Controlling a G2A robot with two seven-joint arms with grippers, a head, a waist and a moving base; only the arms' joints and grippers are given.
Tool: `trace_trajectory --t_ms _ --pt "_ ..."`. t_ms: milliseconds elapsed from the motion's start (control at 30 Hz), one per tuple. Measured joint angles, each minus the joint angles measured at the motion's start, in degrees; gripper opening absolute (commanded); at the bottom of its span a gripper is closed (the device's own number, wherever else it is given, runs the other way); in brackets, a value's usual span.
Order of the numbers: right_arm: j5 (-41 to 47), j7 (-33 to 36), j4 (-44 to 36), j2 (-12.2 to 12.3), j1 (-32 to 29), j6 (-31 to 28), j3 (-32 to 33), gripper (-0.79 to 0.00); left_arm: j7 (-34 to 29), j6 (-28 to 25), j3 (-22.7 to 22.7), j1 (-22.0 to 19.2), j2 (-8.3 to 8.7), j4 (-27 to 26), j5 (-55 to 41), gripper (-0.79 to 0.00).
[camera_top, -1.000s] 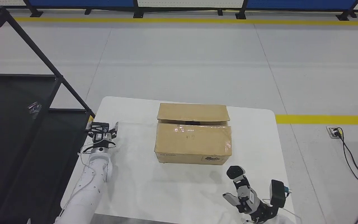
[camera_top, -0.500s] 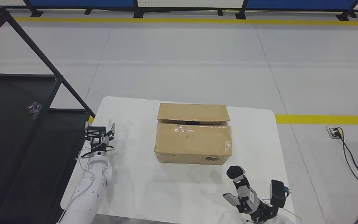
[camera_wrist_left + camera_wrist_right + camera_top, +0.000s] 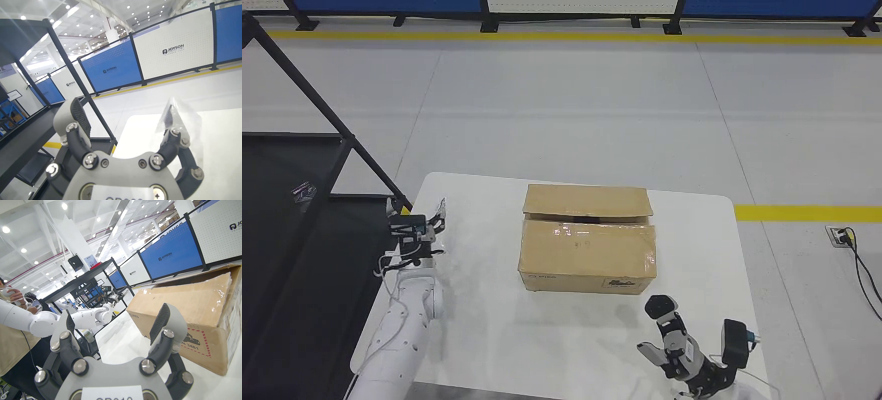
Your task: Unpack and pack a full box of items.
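A brown cardboard box [image 3: 587, 245] stands in the middle of the white table [image 3: 542, 340], its top flaps folded over with a narrow dark gap between them. My left gripper [image 3: 416, 224] is at the table's far left corner, away from the box, with its jaws open [image 3: 124, 113]. A small clear plastic bag [image 3: 173, 115] clings to one of its fingers. My right gripper [image 3: 674, 338] sits low near the table's front edge, in front of the box [image 3: 189, 306], open [image 3: 115, 321] with nothing between its fingers.
A black metal rack [image 3: 302, 230] stands against the table's left side, close to my left arm [image 3: 90, 315]. Bare tabletop lies left of the box and in front of it. The table's front right corner is next to my right arm.
My left gripper has shifted back and left toward the table's far left corner, turning a little. The right gripper and the box have barely moved.
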Motion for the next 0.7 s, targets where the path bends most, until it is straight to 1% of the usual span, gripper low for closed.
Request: trace_trajectory --t_ms 200,333,567,600,633,667,700 --pt "0.5 0.6 -0.1 0.1 0.1 -0.1 0.0 0.000 -2.0 -0.3 -0.6 2.0 0.39 -3.1 1.2 0.000" --pt "0.6 0.9 -0.3 0.1 0.2 0.2 -0.2 0.000 -2.6 -2.1 -0.8 3.4 0.61 -4.2 1.8 0.000" --pt "0.9 2.3 -1.3 0.0 1.0 1.2 -1.0 0.000 -4.2 -4.0 -0.9 4.2 1.04 -4.0 4.1 -0.003" --pt "0.9 2.5 -1.3 0.0 1.1 1.3 -1.0 0.000 -4.3 -4.2 -0.9 4.1 1.03 -3.9 4.1 -0.320" --pt "1.0 2.6 -1.3 0.0 1.2 1.5 -1.2 0.000 -4.2 -4.5 -0.8 4.0 1.00 -3.6 4.1 -0.529" --pt "1.1 2.7 -1.3 0.0 1.3 1.6 -1.2 0.000 -4.1 -4.6 -0.8 3.9 0.97 -3.4 4.1 -0.785" --pt "1.2 2.8 -1.2 0.0 1.4 1.6 -1.3 0.000 -4.0 -4.7 -0.7 3.8 0.93 -3.2 4.0 -0.785"
